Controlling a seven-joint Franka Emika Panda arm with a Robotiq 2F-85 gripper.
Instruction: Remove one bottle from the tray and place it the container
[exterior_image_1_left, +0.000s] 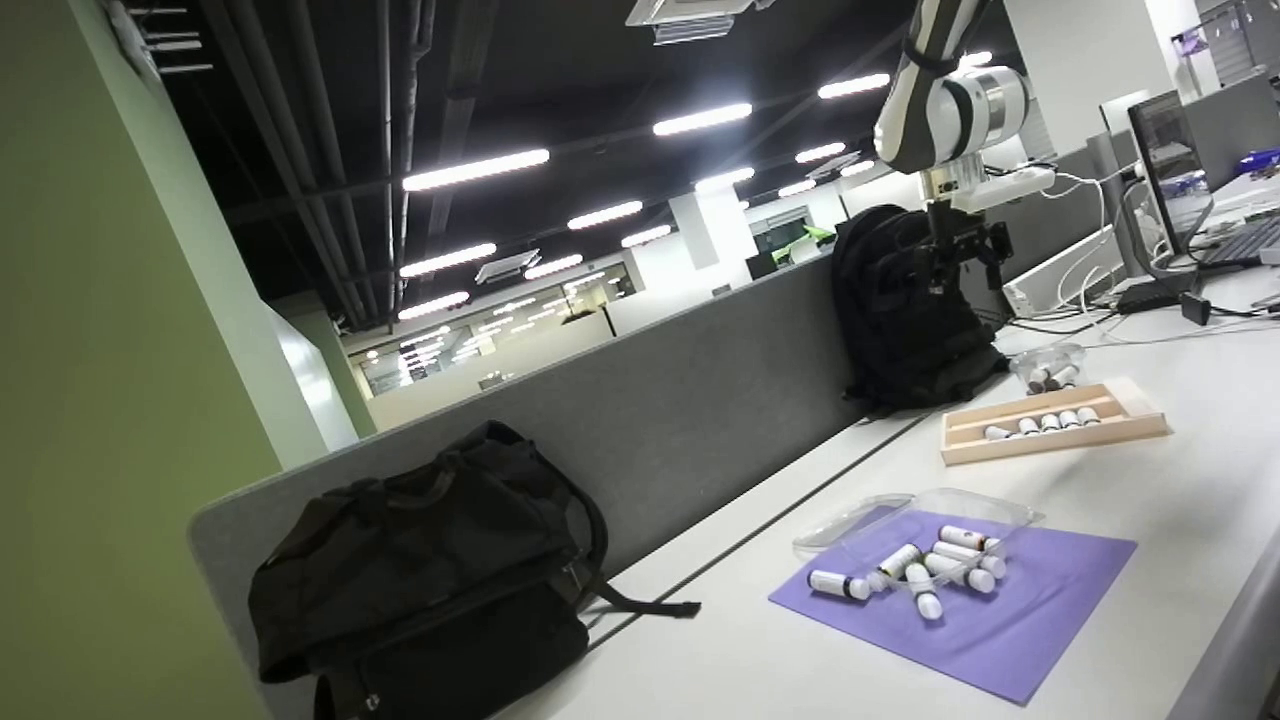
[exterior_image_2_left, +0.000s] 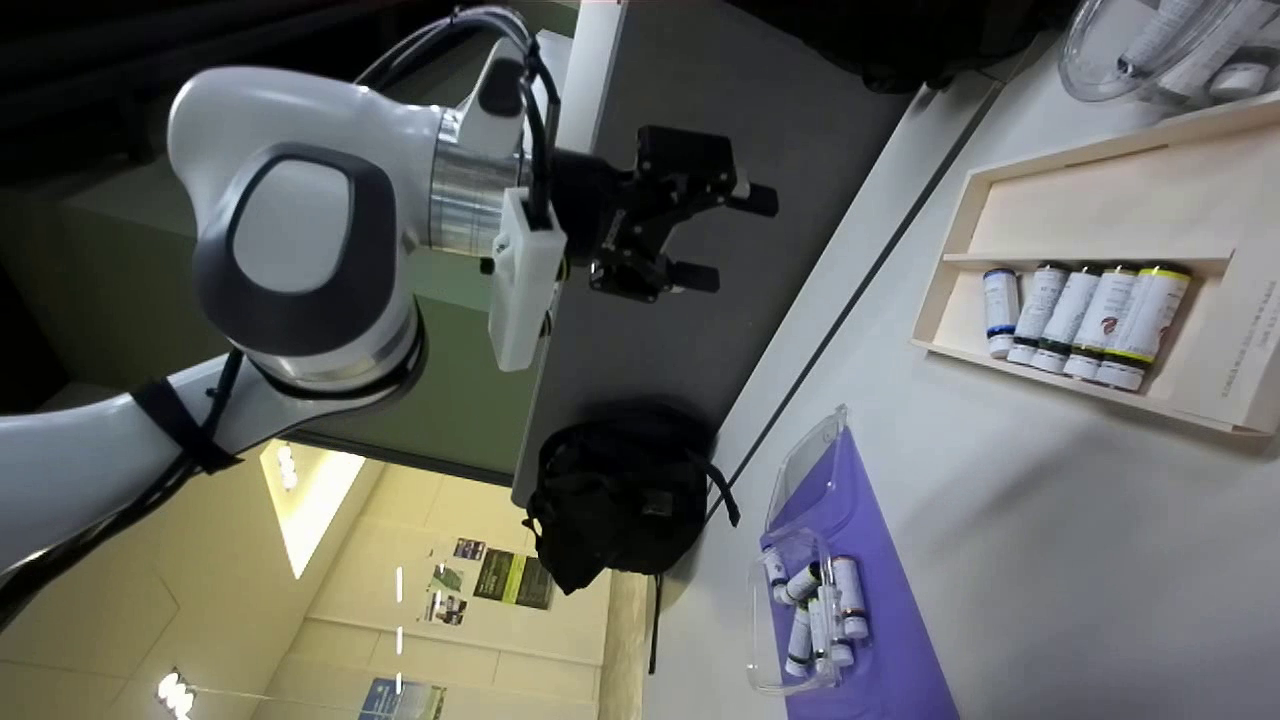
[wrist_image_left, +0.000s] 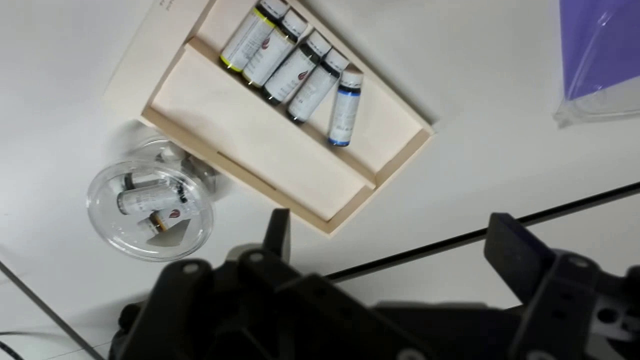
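Pick apparently yet to start

Gripper (exterior_image_2_left: 727, 238) high, jaws spread wide, nothing held. Five bottles (wrist_image_left: 291, 76) lie in wooden tray (wrist_image_left: 245, 142); purple square (exterior_image_1_left: 1025, 610) apart. Next, I judge: shift over slanted blue-banded bottle (wrist_image_left: 345, 114), lower, pinch.

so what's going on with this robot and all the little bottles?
The robot arm has its gripper open and empty above the desk. Five bottles lie in the wooden tray; more bottles, in or around a clear plastic box, are at the purple square. Its task is taking one tray bottle there; none is gripped.
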